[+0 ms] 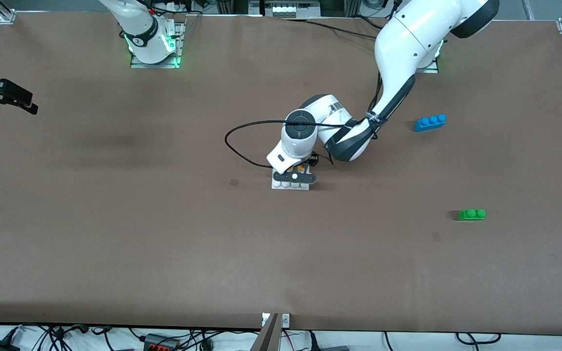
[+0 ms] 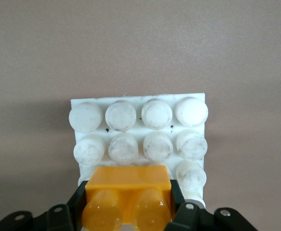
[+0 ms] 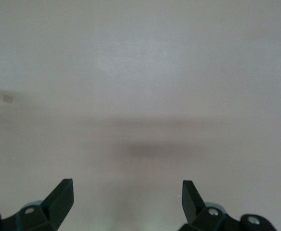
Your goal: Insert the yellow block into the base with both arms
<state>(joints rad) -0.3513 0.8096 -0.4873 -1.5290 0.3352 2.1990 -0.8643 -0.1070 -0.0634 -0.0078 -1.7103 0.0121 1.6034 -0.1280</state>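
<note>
One yellow block (image 2: 127, 195) in play, clamped between the left gripper (image 2: 129, 217) fingers, studs up, sitting at the edge rows of the base (image 2: 139, 107). From the left wrist view the block covers studs on the base's gripper-side rows; two full rows of white studs and part of a third are still bare. Can't tell whether it's fully pressed home or just resting on the studs.

Base lies flat on the table (image 1: 115, 234) near the middle, mostly hidden under the left wrist in the front view; only its camera-side edge (image 1: 290, 185) shows.

Step in hand, by my read: insertion, seating phase. Block looks square to the stud grid, no obvious tilt.

Next move calls for straight-down pressure until the block's underside meets the plate, then releasing without dragging sideways. The base isn't held by anything, so any lateral push could slide it.

Right gripper (image 3: 127, 198) is parked high over bare table at the right arm's end, fingers spread wide, holding nothing. It waits. If both arms are meant to contribute, it'd need to come in and steady the base.

Blue brick (image 1: 430, 122) and green brick (image 1: 471, 214) lie toward the left arm's end, well apart from the base, green nearer the camera. Not involved.
</note>
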